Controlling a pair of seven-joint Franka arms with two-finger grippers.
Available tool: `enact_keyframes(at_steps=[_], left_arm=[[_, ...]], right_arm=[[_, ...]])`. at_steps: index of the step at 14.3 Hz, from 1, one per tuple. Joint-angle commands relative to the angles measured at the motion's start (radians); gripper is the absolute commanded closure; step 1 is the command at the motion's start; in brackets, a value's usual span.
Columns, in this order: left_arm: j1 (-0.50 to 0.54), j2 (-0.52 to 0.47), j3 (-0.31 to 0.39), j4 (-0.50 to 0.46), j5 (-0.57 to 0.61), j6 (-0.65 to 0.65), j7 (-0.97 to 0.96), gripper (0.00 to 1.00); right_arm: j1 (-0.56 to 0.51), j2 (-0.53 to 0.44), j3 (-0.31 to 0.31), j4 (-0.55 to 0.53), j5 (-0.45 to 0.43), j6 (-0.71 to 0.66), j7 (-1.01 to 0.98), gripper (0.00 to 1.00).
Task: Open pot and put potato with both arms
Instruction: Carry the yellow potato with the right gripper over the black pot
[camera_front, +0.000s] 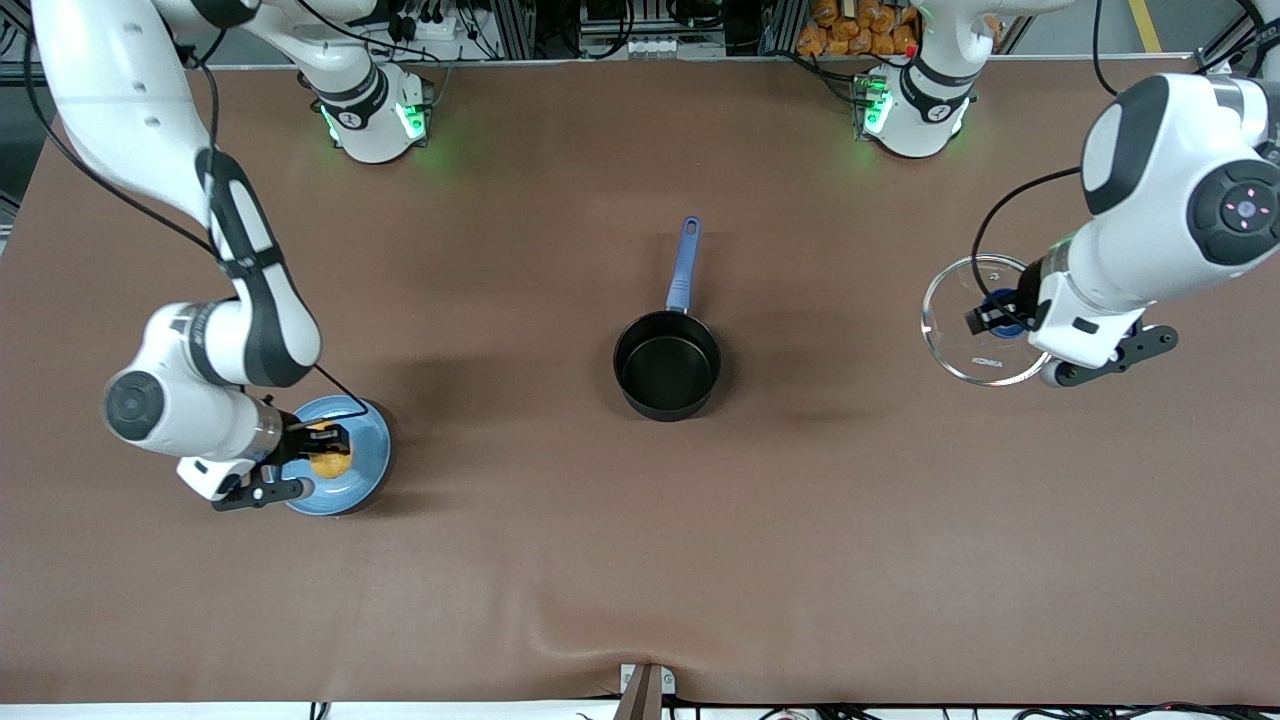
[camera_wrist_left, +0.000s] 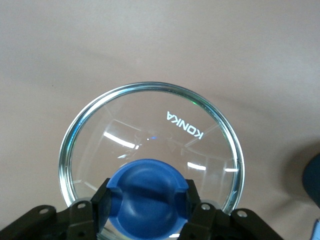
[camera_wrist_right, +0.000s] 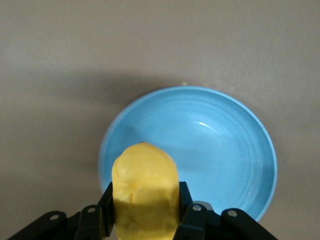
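Observation:
The black pot (camera_front: 667, 364) stands open at the table's middle, its blue handle (camera_front: 684, 265) pointing toward the robots' bases. My left gripper (camera_front: 992, 317) is shut on the blue knob (camera_wrist_left: 147, 196) of the clear glass lid (camera_wrist_left: 150, 125), holding it over the table at the left arm's end; the lid (camera_front: 975, 290) also shows in the front view. My right gripper (camera_front: 325, 448) is shut on the yellow potato (camera_wrist_right: 145, 192) over the light-blue plate (camera_wrist_right: 220, 150). The potato (camera_front: 329, 462) shows between the fingers in the front view.
The light-blue plate (camera_front: 370, 455) lies at the right arm's end of the brown table. A small bracket (camera_front: 645, 685) sits at the table edge nearest the front camera. The arm bases (camera_front: 375, 115) stand along the edge farthest from that camera.

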Motion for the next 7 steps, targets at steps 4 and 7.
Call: enact_keyframes(at_steps=[4,7], left_arm=[[0.054,-0.053,-0.011,-0.124,-0.008,0.109,0.032,1.00],[0.054,-0.051,-0.008,-0.155,-0.006,0.140,0.033,1.00]], right_arm=[[0.196,-0.130,0.001,0.088,-0.001,-0.165,0.343,1.00],[0.353,-0.119,0.001,0.140,-0.077,-0.164,0.600,1.00]])
